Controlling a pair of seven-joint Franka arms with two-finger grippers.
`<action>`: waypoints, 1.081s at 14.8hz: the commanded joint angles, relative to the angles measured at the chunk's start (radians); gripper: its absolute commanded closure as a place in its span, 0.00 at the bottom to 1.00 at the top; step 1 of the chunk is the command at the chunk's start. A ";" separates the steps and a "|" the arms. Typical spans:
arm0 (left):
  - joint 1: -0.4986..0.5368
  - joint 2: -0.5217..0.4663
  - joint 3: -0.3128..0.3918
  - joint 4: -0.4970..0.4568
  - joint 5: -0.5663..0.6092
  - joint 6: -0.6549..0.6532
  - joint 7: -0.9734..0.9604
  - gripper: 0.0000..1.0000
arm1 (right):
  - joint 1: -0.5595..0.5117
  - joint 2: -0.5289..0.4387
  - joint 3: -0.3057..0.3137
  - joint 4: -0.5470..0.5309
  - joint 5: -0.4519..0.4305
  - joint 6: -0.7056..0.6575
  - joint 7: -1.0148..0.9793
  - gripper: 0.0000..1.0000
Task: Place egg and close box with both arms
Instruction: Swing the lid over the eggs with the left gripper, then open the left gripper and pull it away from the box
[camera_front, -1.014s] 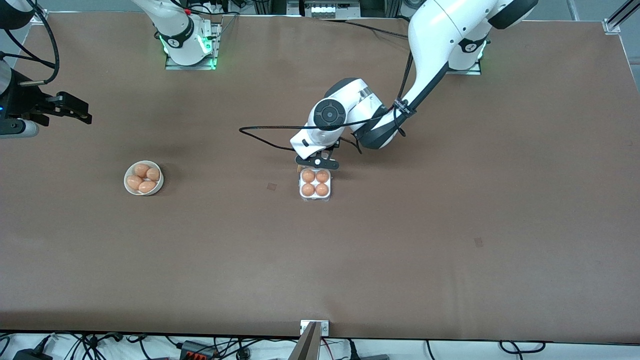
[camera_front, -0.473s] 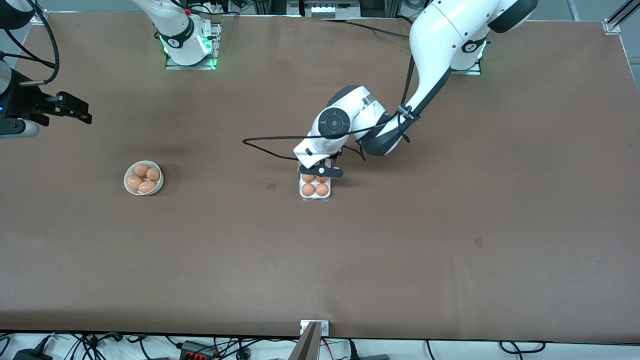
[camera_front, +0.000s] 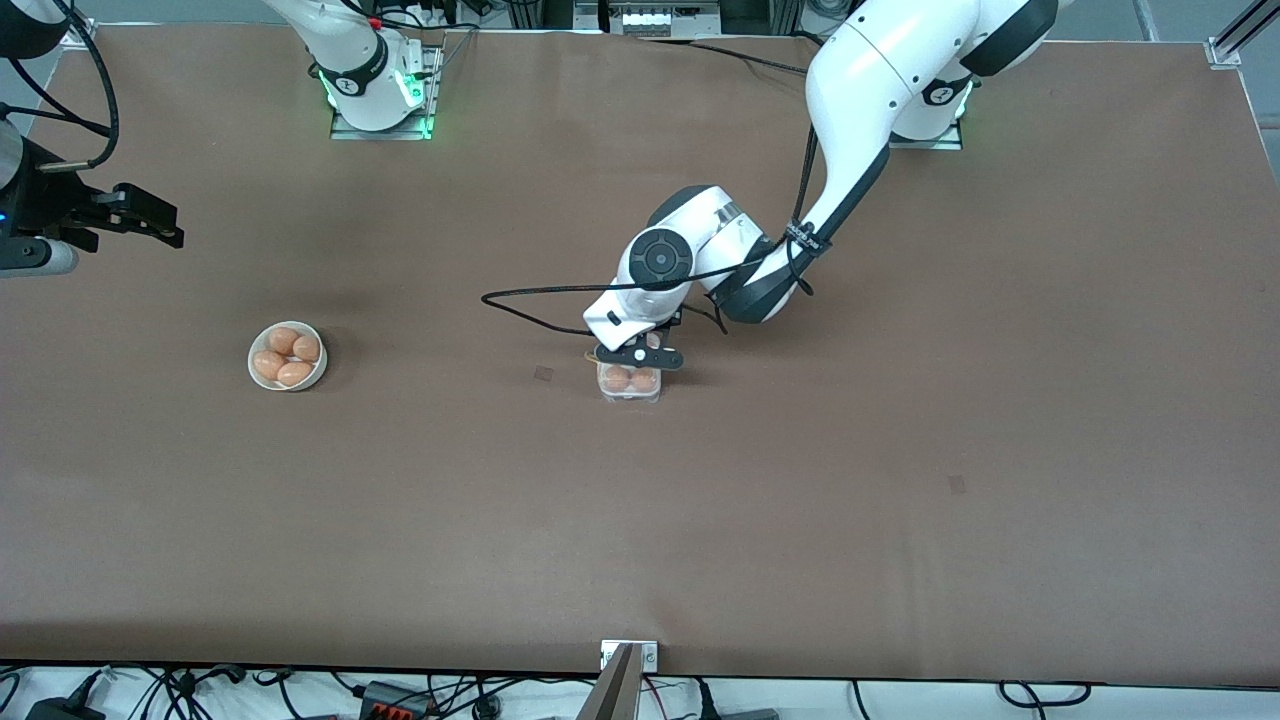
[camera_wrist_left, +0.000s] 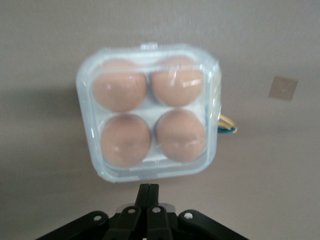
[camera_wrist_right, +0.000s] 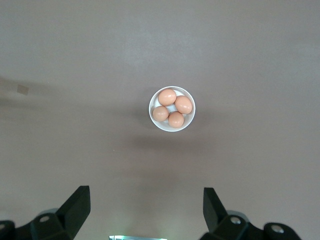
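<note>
**Fingers pressed together over closed box**

Fingers (camera_wrist_left: 148, 197) of our left gripper (camera_front: 640, 357) sit together, holding nothing, over the box (camera_wrist_left: 149, 119), lid down on four eggs, mid-table. Our right gripper (camera_front: 150, 222) waits wide open, empty, above the bowl (camera_wrist_right: 172, 126).

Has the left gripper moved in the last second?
Yes. The left gripper has shifted toward the front camera, from the box's edge nearest the robots to over its eggs, fingers shut.

From high across the table (camera_front: 900, 560) we face both bases. Our left wrist camera looks straight down, close on the box (camera_wrist_left: 149, 117); the right wrist camera, higher, on the bowl (camera_wrist_right: 172, 108).
</note>
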 joint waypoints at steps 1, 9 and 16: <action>-0.007 0.008 0.010 0.048 0.027 -0.012 -0.006 0.99 | -0.003 -0.003 0.004 0.013 0.016 -0.020 -0.007 0.00; 0.059 -0.037 0.010 0.048 0.036 -0.019 -0.006 0.95 | -0.006 -0.005 0.003 0.013 0.016 -0.021 -0.009 0.00; 0.174 -0.149 -0.001 0.042 0.033 -0.162 0.029 0.32 | -0.005 -0.003 0.003 0.013 0.016 -0.021 -0.009 0.00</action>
